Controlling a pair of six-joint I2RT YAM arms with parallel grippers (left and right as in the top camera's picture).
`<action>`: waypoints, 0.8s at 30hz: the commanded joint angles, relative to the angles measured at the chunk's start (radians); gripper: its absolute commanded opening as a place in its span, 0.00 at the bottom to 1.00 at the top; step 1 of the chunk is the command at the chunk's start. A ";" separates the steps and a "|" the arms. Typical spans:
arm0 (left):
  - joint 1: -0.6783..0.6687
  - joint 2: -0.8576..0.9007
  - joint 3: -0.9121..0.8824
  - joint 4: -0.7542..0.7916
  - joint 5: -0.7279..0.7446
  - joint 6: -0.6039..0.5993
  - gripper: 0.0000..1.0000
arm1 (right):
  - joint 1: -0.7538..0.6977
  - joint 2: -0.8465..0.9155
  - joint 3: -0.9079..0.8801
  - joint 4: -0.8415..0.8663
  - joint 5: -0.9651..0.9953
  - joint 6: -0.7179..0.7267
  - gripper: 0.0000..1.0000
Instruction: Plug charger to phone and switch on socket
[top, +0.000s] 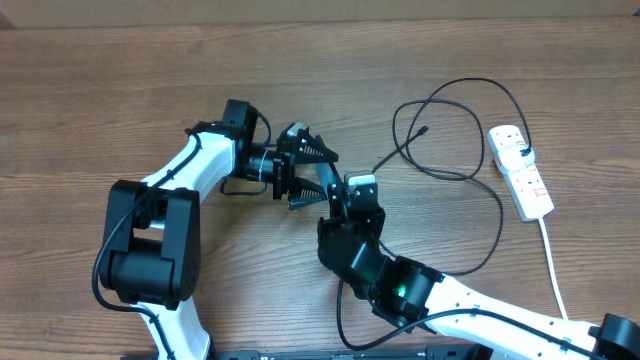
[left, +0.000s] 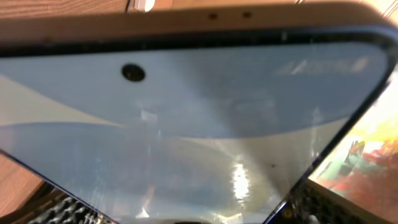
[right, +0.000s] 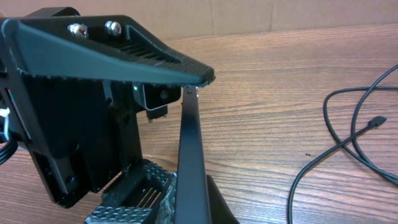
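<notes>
The phone (top: 327, 178) is held edge-up above the table's middle by my right gripper. In the left wrist view its light blue screen (left: 199, 124) fills the frame. My left gripper (top: 313, 172) spans the phone's width, with its jaws (left: 193, 214) opening to let go of it. My right gripper (top: 350, 192) is shut on the phone's thin edge (right: 189, 143), with its fingers (right: 200, 208) on either face. The charger's black cable (top: 470, 85) loops on the table to the right. Its small plug tip (top: 425, 130) lies free and also shows in the right wrist view (right: 375, 121). The white socket (top: 528, 185) lies at the far right.
The socket's white cord (top: 555, 265) runs toward the front right edge. The cable's loops (right: 336, 146) cover the table between the grippers and the socket. A bare wooden tabletop (top: 100, 110) lies to the left and back.
</notes>
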 joint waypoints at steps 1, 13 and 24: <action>0.000 0.006 0.022 0.042 0.023 0.005 1.00 | -0.031 -0.009 0.022 0.020 0.006 0.005 0.04; 0.129 -0.048 0.029 0.126 -0.231 0.084 1.00 | -0.153 -0.100 0.022 -0.164 0.006 0.169 0.04; 0.391 -0.550 0.029 -0.270 -0.794 0.290 1.00 | -0.366 -0.132 0.003 -0.295 -0.361 0.738 0.04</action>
